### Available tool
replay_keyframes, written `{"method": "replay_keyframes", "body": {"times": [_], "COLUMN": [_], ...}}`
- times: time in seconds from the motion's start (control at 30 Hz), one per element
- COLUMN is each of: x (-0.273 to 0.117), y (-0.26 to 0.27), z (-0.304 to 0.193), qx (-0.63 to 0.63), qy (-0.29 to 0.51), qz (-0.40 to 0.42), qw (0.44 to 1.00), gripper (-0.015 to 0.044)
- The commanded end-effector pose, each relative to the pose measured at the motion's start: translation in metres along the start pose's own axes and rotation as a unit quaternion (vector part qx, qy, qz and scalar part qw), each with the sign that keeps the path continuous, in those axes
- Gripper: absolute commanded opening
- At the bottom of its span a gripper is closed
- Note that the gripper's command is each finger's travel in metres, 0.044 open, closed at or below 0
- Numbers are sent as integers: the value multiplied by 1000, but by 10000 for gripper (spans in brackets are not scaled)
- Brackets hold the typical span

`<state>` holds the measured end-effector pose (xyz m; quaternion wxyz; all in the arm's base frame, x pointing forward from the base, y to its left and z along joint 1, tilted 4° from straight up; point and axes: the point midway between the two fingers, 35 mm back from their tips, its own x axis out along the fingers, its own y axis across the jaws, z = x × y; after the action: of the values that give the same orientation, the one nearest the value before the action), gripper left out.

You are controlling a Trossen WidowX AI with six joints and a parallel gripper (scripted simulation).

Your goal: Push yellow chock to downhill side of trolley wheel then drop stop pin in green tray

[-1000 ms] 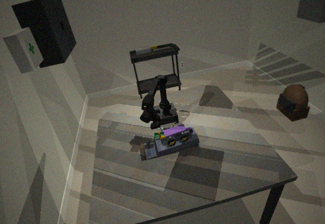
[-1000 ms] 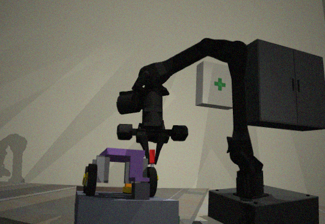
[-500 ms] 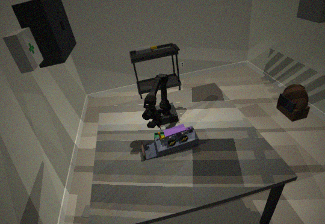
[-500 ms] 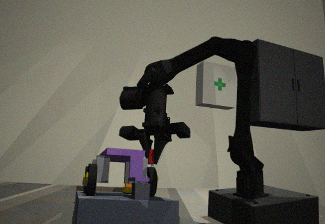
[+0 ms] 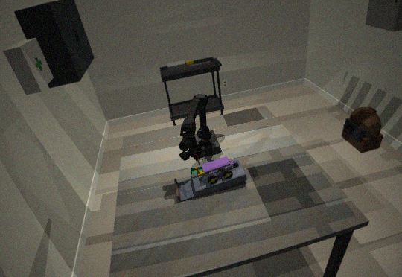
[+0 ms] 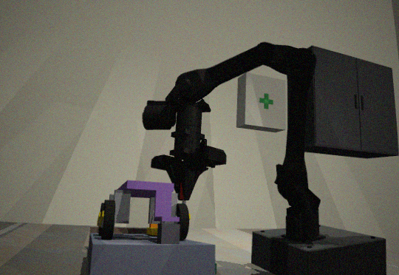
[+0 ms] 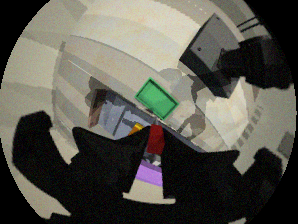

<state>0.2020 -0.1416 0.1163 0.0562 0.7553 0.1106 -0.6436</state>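
Above the ramp's tray side, the gripper (image 5: 197, 158) (image 6: 183, 198) (image 7: 154, 129) is clamped on the red-headed stop pin (image 5: 197, 156) (image 6: 181, 191) (image 7: 156, 139), already out; the trolley (image 5: 217, 164) (image 6: 164, 200) (image 7: 149, 172) stands on the ramp (image 5: 187, 191) (image 6: 151, 257) (image 7: 111, 112), the chock (image 5: 202, 171) (image 6: 152, 230) (image 7: 136, 129) apparently downhill, contact unclear; dropping the pin in the green tray (image 5: 193, 170) (image 7: 157, 99), opening and withdrawing remain

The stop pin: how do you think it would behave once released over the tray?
The stop pin's red head looks flat-sided, so it may resist rolling far. The slender shank below probably makes it tip over rather than stand.
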Motion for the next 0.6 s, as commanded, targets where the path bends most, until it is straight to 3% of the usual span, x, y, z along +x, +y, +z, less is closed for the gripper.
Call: {"method": "replay_keyframes", "body": {"times": [0.0, 0.57], "x": [-1, -1], "y": [-1, -3], "z": [0, -2], "qx": [50, 273], "qy": [-7, -23], "qz": [10, 50], "qw": [999, 960], "gripper": [0, 0]}}
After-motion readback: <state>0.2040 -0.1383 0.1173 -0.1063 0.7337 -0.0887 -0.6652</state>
